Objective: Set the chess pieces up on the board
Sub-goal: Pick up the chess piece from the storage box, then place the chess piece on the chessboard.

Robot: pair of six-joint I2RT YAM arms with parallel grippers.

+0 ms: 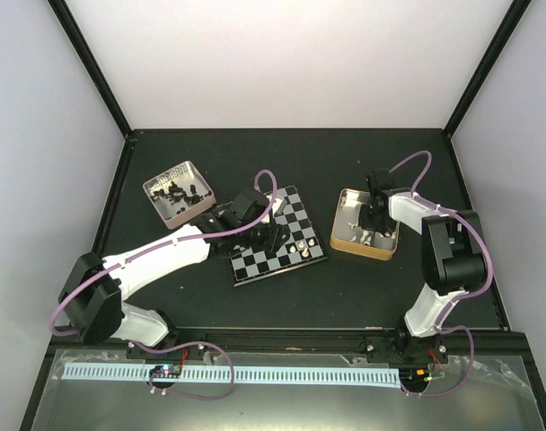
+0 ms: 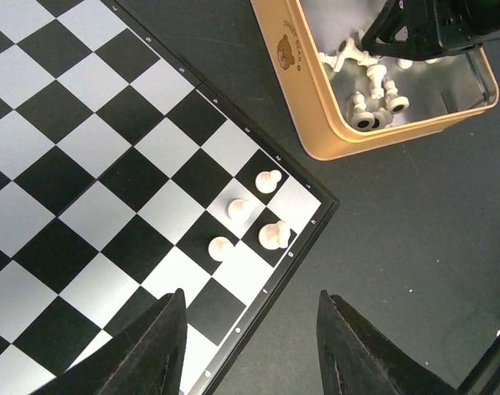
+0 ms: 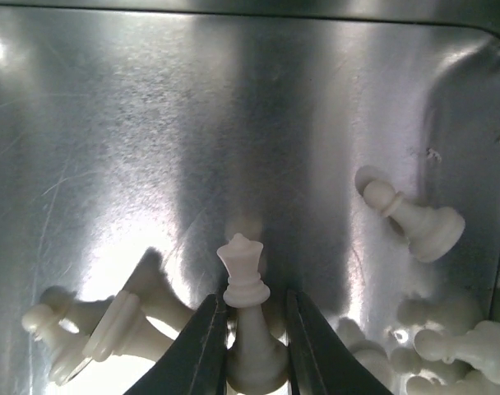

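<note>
- Chess pieces: four cream-white ones point(image 2: 274, 235) stand upright near one corner of the chessboard point(image 2: 85, 214), which lies on the counter point(image 1: 363, 287) between a pinkish tray point(image 1: 203, 180) and a tan box point(image 2: 312, 115).
- Left gripper point(image 2: 250, 300): jaws spread, empty, above the board's edge.
- Right gripper point(image 3: 252, 300): inside the tan box, jaws pinching a cream-white queen point(image 3: 246, 329); other pieces lie tipped around it.

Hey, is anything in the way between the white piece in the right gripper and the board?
The white piece in the right gripper must clear the tan box wall. Past that, the left gripper hangs over the board corner beside four set pieces.
</note>
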